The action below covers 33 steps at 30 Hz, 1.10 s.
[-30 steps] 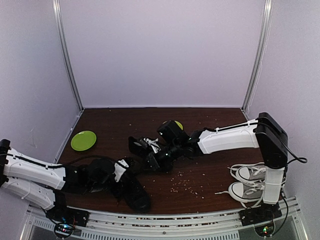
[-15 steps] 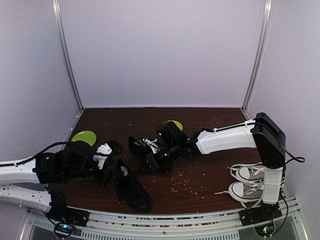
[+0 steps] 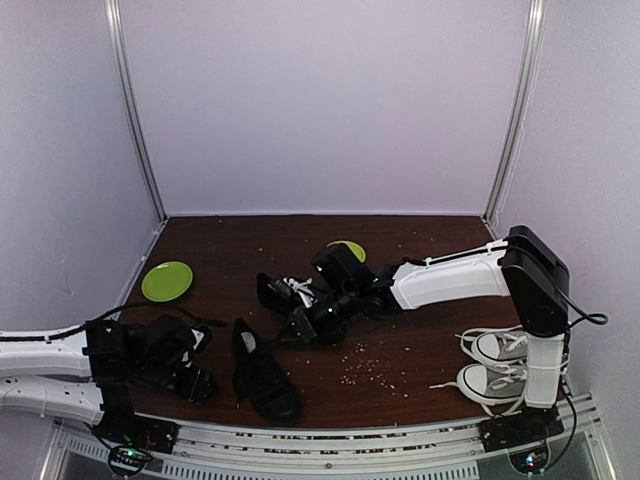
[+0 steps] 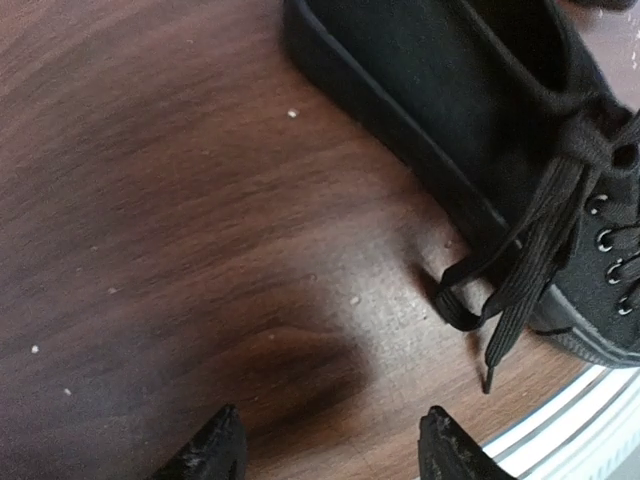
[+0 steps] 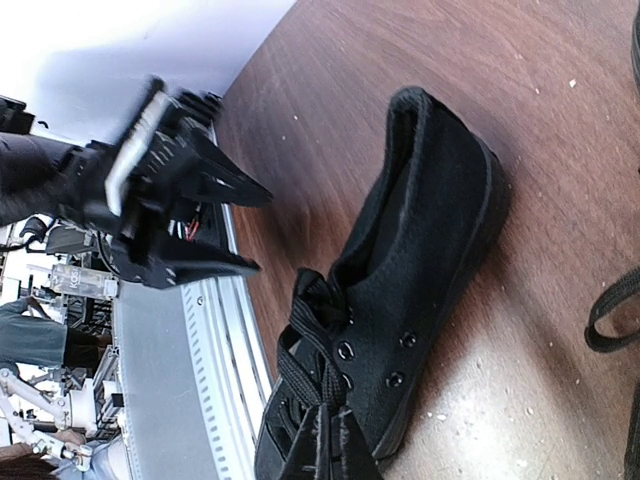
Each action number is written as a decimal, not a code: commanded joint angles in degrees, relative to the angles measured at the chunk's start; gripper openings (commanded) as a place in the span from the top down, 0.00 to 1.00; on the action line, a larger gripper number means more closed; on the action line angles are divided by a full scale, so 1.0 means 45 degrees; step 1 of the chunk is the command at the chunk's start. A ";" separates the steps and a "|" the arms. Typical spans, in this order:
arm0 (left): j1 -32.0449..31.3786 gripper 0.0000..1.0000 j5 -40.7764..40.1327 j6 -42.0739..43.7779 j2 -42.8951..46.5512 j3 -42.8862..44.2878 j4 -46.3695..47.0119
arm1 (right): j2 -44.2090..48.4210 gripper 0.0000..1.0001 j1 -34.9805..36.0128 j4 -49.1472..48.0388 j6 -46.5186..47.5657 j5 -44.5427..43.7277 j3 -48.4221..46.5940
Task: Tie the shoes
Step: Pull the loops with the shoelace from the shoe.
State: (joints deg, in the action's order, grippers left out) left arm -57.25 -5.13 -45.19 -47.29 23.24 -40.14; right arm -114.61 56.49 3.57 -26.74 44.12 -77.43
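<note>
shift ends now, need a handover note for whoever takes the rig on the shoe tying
left gripper: jaws open, empty, over the table beside the near black shoe.
right gripper: jaws shut, seemingly pinching that shoe's laces.
second black shoe lies by the right gripper.
done: nothing tied on the near shoe; the other's laces are hard to see.
left: tie both.

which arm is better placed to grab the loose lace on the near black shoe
Left. The left tool is open, low over the table, right by the loose lace of the near black shoe. The right tool is shut, farther back.
</note>
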 commanded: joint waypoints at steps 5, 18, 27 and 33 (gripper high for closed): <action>-0.0499 0.36 0.0531 0.2553 -0.4090 0.1222 0.2574 | -0.0142 1.00 -0.0039 -0.0867 -0.0092 0.0269 0.0076; -0.0751 0.41 0.1835 0.3318 -0.4615 0.1274 0.3579 | -0.0128 1.00 -0.0064 -0.1021 -0.0167 0.0397 0.0048; -0.0753 0.52 0.1141 0.2679 -0.5211 0.1090 0.4119 | -0.0126 1.00 -0.0063 -0.1029 -0.0180 0.0392 0.0100; -0.0753 0.90 -0.0063 0.2517 -0.5091 0.1256 0.3662 | 0.0005 1.00 -0.0065 -0.1038 -0.0236 0.0308 0.0328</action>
State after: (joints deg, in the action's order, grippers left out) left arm -60.49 -1.48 -33.06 -70.98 28.62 -23.90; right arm -114.67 56.49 0.16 -27.40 45.10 -77.25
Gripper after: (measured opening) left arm 0.257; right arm 0.002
